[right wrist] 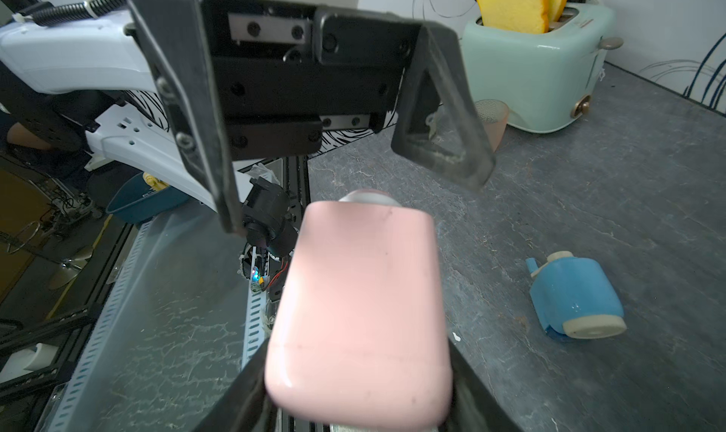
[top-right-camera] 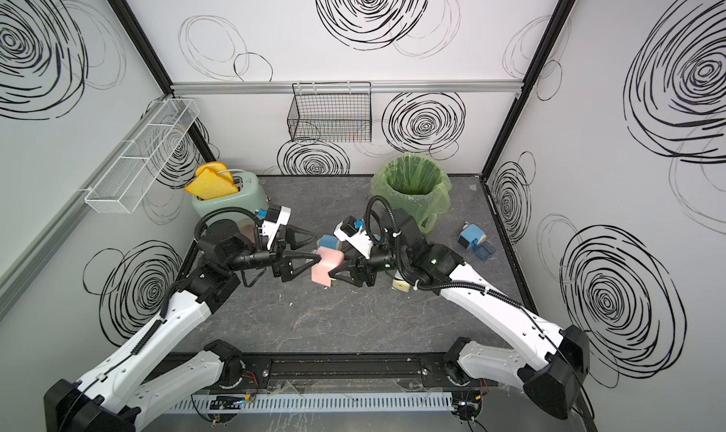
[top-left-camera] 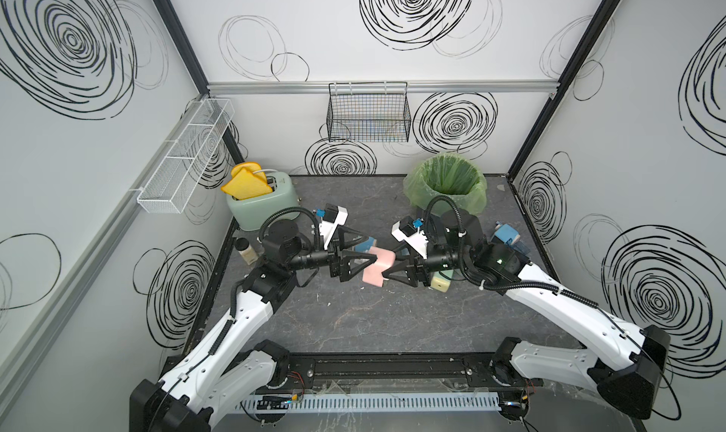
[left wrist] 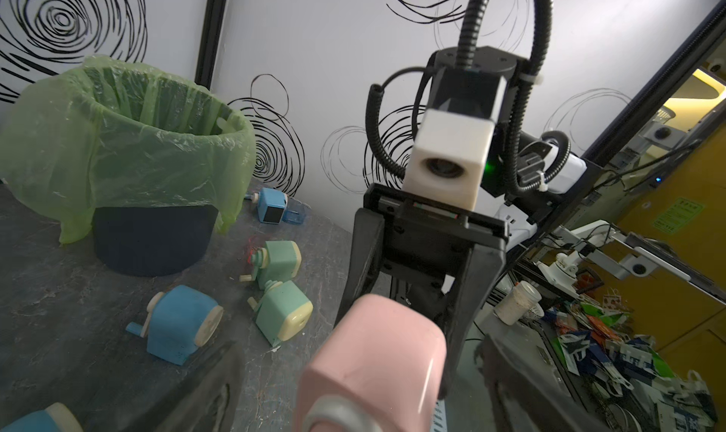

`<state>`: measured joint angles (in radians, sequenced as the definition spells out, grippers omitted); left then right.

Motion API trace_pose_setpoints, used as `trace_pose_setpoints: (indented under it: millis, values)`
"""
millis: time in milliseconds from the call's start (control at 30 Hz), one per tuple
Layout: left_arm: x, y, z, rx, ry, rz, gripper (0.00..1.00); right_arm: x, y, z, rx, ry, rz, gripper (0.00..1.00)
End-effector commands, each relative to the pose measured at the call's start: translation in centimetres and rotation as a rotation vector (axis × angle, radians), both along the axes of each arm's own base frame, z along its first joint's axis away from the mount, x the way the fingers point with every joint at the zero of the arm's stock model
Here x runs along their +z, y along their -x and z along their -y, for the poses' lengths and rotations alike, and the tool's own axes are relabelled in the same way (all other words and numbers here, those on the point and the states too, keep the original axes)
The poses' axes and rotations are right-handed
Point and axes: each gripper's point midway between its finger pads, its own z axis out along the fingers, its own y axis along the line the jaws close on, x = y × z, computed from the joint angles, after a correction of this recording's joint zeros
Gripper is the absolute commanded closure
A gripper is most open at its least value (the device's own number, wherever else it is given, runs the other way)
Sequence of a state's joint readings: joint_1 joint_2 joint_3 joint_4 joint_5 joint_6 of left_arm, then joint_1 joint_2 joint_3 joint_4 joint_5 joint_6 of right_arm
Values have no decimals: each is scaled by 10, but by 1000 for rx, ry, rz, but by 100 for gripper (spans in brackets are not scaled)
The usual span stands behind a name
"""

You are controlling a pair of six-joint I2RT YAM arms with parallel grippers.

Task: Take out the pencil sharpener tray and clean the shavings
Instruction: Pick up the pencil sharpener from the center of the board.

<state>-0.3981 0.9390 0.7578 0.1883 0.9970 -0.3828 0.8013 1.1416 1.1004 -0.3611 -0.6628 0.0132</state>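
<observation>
A pink pencil sharpener [top-left-camera: 376, 268] [top-right-camera: 327, 268] hangs above the middle of the table. My right gripper [top-left-camera: 393, 263] [right wrist: 359, 394] is shut on one end of it, its fingers [right wrist: 471, 394] pressed against both sides of the pink body [right wrist: 361, 312]. My left gripper [top-left-camera: 373, 249] [left wrist: 359, 347] is open, its fingers [left wrist: 208, 387] standing wide apart on either side of the other end [left wrist: 373, 363], where a grey knob shows. The sharpener's tray cannot be told apart from the pink body. The shavings are hidden.
A bin lined with a green bag [top-left-camera: 446, 186] stands at the back right. A mint toaster [top-left-camera: 261, 206] with yellow toast is at the back left. Other sharpeners lie about: blue with a loose clear tray [top-right-camera: 471, 237], green ones [left wrist: 283, 312], blue [right wrist: 573, 296].
</observation>
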Motion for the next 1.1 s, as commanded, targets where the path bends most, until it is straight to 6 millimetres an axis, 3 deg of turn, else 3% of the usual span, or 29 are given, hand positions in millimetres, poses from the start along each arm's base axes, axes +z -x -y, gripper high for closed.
trace_pose_setpoints:
  millis: [0,200,267,600,633,767,867,1067]
  values:
    - [7,18,5,-80,4,62,2,33,9,8,15,-45,39,55]
    - [5,32,10,-141,4,74,0,65,14,11,43,-91,74,54]
    - [5,33,10,-143,5,76,4,72,13,12,41,-100,83,54]
    - [13,39,9,-163,32,96,61,78,9,14,32,-133,90,47]
    - [14,39,8,-162,37,99,65,77,8,14,30,-143,85,44]
    - [20,40,5,-163,66,105,74,69,7,16,29,-196,85,12]
    - [25,40,3,-165,89,96,75,60,9,19,23,-241,97,4]
    - [34,38,1,-161,122,98,78,43,3,18,0,-289,73,1]
